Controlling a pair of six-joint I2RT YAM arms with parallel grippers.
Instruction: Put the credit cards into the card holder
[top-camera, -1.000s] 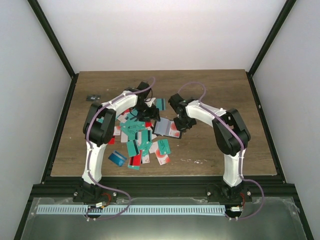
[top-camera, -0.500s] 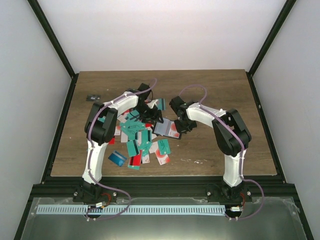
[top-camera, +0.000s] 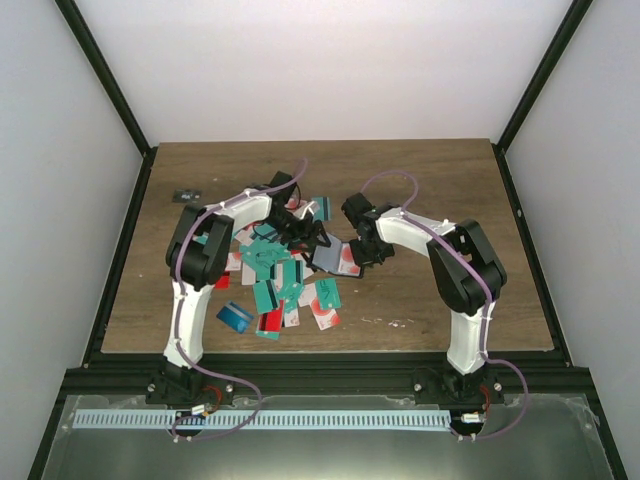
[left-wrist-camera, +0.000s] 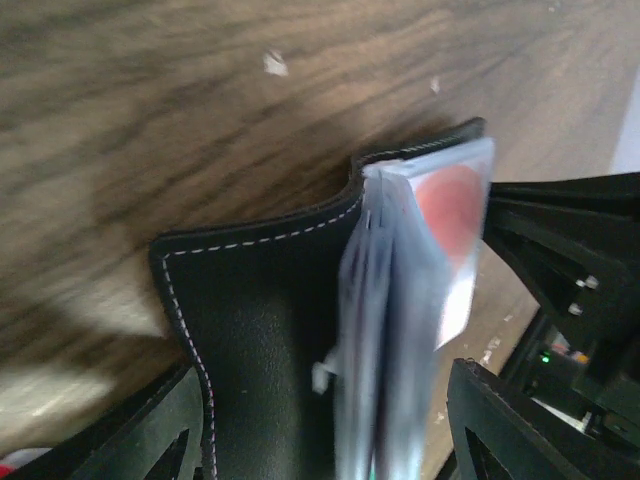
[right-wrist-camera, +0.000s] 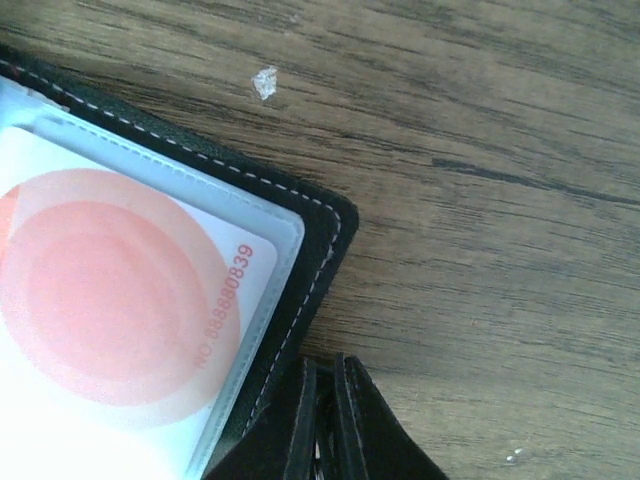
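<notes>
While loose cards (top-camera: 275, 282) are lying heaped in the lower middle of the top view, both claws are meeting at the open holder (top-camera: 330, 257) just above and right of them.

The cards, teal, red, blue and white, are overlapping on the table (top-camera: 440, 185). Right of the heap, the holder is lying spread on the wood, with a white card bearing a red circle (right-wrist-camera: 110, 300) sitting in a clear sleeve (left-wrist-camera: 385, 290). The right claw (top-camera: 362, 251) is pressing its jaws almost together at the holder's black rim; whether it is pinching the rim, I cannot tell. The left claw (top-camera: 306, 234) is standing partly open, its fingers (left-wrist-camera: 520, 420) straddling the upright sleeves and gripping nothing. In the far upper left, a tiny dark object (top-camera: 187, 194) is sitting alone.
</notes>
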